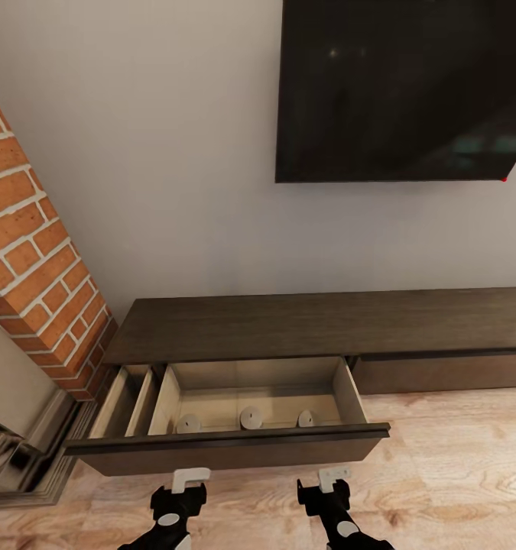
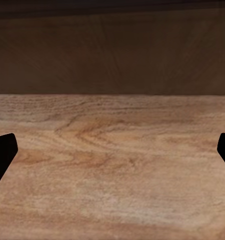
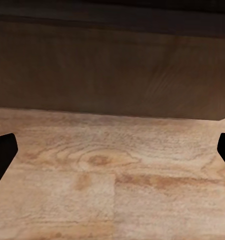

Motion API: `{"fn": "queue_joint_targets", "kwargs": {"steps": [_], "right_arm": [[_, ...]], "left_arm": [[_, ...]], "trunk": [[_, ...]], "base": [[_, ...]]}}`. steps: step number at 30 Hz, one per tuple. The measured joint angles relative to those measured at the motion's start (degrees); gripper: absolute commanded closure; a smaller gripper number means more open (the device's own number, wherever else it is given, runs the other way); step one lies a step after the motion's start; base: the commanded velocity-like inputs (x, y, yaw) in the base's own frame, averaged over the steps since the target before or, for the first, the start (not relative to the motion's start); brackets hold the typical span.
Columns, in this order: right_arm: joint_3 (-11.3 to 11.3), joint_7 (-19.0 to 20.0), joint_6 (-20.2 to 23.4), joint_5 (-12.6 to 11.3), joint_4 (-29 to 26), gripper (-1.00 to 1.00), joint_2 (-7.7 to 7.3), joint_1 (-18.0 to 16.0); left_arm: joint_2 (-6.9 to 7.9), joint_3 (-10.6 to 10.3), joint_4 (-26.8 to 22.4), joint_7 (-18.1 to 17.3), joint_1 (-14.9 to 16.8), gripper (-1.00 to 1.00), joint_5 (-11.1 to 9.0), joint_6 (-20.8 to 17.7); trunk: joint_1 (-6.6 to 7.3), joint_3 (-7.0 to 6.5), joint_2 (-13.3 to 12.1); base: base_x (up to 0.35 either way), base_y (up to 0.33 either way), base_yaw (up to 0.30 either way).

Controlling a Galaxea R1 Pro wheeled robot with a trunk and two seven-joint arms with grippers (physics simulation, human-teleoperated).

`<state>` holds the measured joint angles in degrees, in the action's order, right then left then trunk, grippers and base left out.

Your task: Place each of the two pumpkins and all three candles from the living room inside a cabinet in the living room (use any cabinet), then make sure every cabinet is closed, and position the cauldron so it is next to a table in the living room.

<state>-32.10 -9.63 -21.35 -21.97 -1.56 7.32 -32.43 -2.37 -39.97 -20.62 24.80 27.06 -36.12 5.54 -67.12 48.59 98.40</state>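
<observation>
Beyond both grippers, the cabinet (image 1: 303, 325) has its left drawer (image 1: 235, 451) pulled out, three candles (image 1: 251, 417) in a row inside. Left gripper (image 1: 190, 479) and right gripper (image 1: 334, 477) hover spread wide, empty, just before the drawer front over bare wood floor (image 1: 456, 473).
</observation>
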Motion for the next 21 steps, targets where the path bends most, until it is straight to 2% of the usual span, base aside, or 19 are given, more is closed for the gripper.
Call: {"fn": "queue_joint_targets", "kwargs": {"steps": [7,17,21], "right_arm": [[1.69,0.04,0.00,0.07,-0.10,-1.00,0.22,0.00],[1.75,0.05,0.01,0.22,-0.22,-1.00,0.24,0.00],[1.77,0.05,-0.07,0.22,-0.31,-1.00,0.28,0.00]], "left_arm": [[-0.11,0.04,0.34,-0.06,0.01,-1.00,0.01,0.36],[-0.09,0.00,0.83,-0.35,0.01,-1.00,0.00,1.87],[-0.09,0.09,0.98,-0.58,0.01,-1.00,-0.18,2.46]], "trunk": [[0.00,0.00,0.00],[0.00,0.00,0.00],[0.00,0.00,0.00]], "base": [[0.000,0.000,0.000],[0.001,0.000,0.000],[0.202,0.000,0.000]]}}
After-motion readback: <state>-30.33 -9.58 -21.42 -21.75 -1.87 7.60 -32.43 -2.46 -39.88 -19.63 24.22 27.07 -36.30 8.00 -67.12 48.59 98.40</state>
